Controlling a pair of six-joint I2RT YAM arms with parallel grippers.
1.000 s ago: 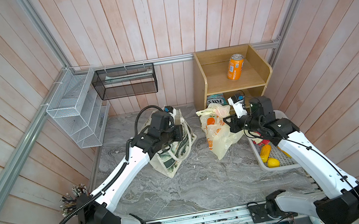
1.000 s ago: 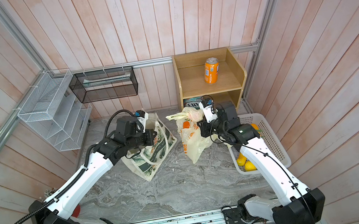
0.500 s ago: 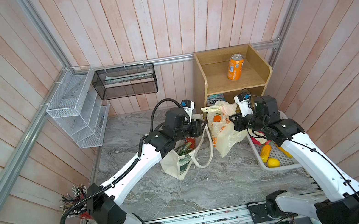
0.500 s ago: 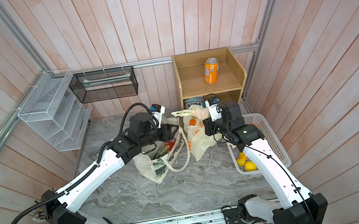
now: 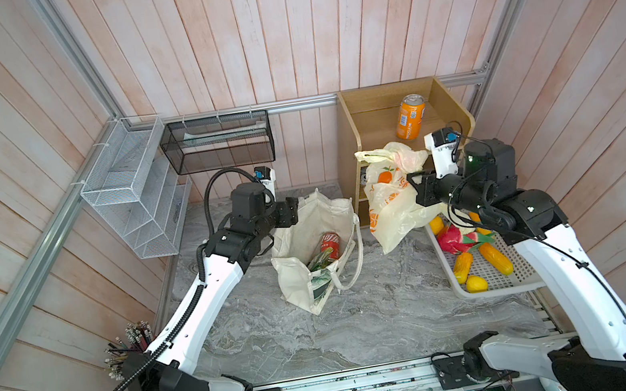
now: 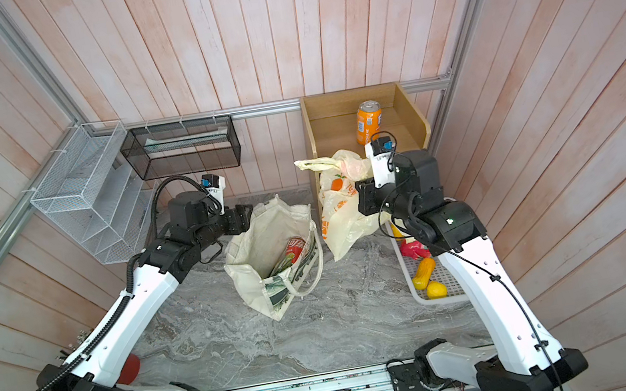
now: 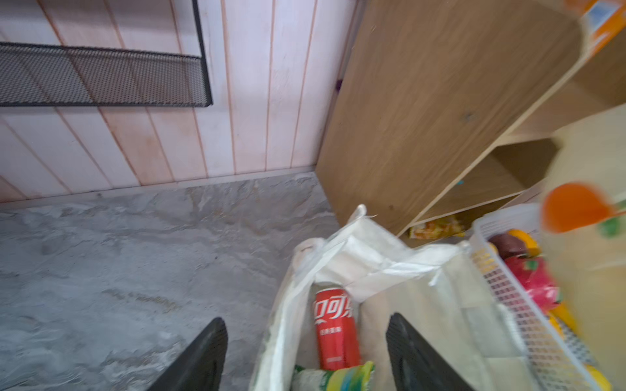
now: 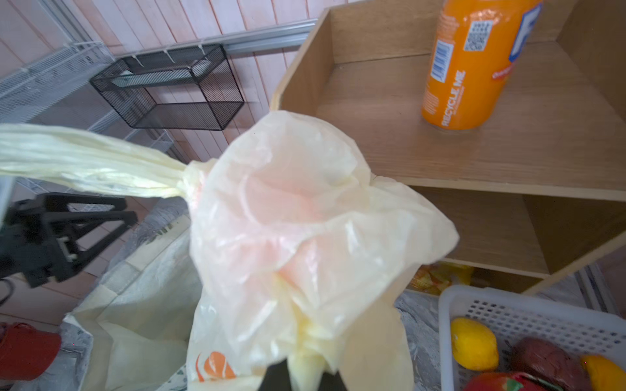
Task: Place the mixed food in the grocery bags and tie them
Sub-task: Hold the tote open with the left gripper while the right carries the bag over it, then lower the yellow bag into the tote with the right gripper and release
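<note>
My right gripper (image 8: 301, 379) is clamped on one bunched handle of the plastic carrier (image 5: 393, 209). It holds the bag up so it hangs limp below the jaws, with its bottom clear of the marble tabletop (image 5: 364, 323). The carrier's other handle (image 8: 84, 162) sticks out free, pointing across toward my left gripper (image 5: 289, 213). That gripper's jaws are wide apart with nothing between them, and it hovers at the back-left rim of the canvas tote (image 5: 299, 286). I cannot tell whether it touches the cloth. Inside the tote, right under the left fingers (image 7: 203, 359), lie the red cola can (image 7: 335, 335) and the green snack packet (image 7: 338, 377) — so that bag is loaded, but its handles are not tied.

I judge the step in hand to be work on the carrier. The toy fruits (image 5: 476, 283) still sit in the white basket (image 8: 491, 298) beneath my right wrist, and I cannot see whether the carrier holds anything. The next move calls for my left gripper to hold the tote's rim while my right lowers the carrier into the tote.

In the way is the wooden shelf (image 5: 374, 111) close behind the carrier. An orange can (image 5: 410, 117) stands on the shelf just beyond my right gripper — a careless swing could topple it.
</note>
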